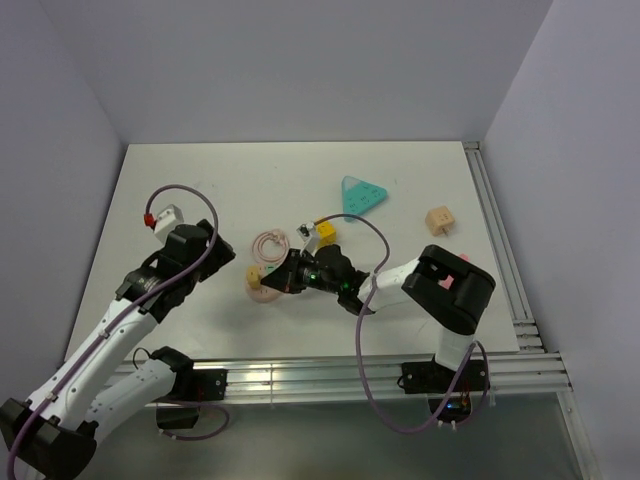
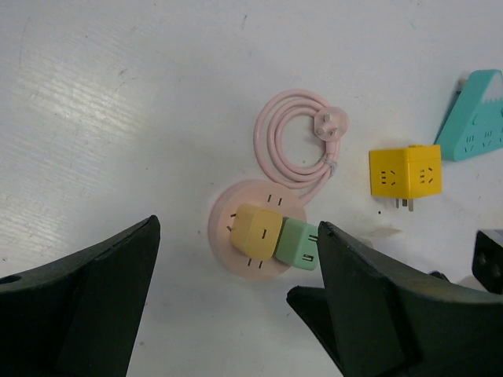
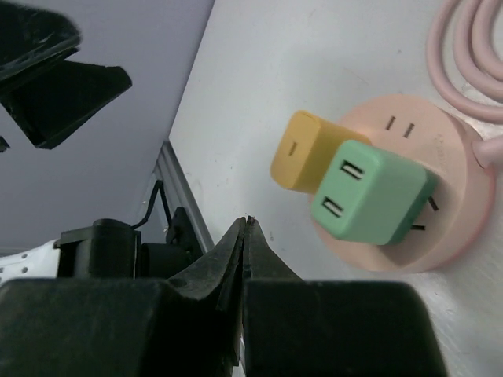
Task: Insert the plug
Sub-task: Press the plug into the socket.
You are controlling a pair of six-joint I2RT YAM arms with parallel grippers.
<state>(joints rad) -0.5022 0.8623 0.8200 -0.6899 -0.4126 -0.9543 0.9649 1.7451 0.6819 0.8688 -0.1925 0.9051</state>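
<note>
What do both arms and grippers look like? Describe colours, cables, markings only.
Left arm: white links, black joints. Right arm: mostly black, with pink marks and a white forearm link. A purple cable loops along each. Left gripper and right gripper have matte black tapered fingers.

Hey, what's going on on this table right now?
The mint-green plug sits on the round pink socket hub, beside an orange-yellow adapter, and looks plugged in. The right gripper is close by, its jaws shut and empty. The left gripper hovers above with its jaws open, holding nothing.
</note>
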